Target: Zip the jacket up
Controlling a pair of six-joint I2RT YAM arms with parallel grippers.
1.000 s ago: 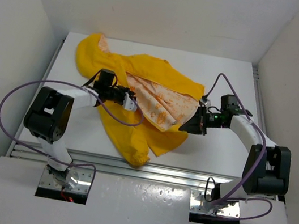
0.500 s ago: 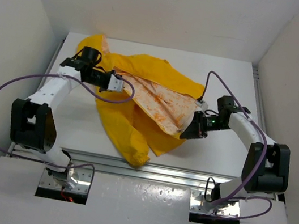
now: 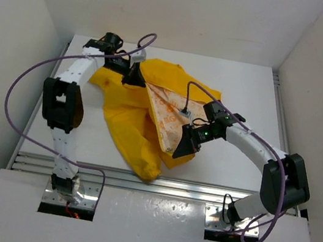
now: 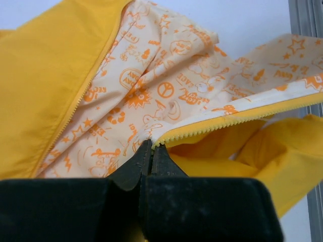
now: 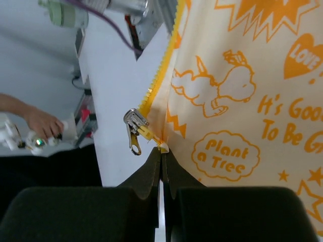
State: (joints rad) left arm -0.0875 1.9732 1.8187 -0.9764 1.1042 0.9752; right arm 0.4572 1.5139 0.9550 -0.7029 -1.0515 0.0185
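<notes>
On table point(image 3: 248, 86), jacket point(image 3: 124, 121): lay open.
Left gripper point(image 4: 151, 147): clenched on zipper edge point(image 4: 227, 121), 11 o'clock.
Right gripper point(image 5: 161, 151): clenched on jacket beside slider point(image 5: 133, 126).

The jacket point(image 3: 125, 121) was a soft, matt yellow cloth that lay in loose creases. Its lining point(image 4: 166, 85) was a thinner, smooth pale cream fabric printed in orange. The zipper teeth point(image 4: 237, 120) looked like moulded yellow plastic and the slider point(image 5: 133, 123) was shiny silver metal, while the left gripper point(image 4: 151, 148) and the right gripper point(image 5: 161, 154) were matt black plastic and the table point(image 3: 248, 86) was a smooth white surface with a dull sheen.
</notes>
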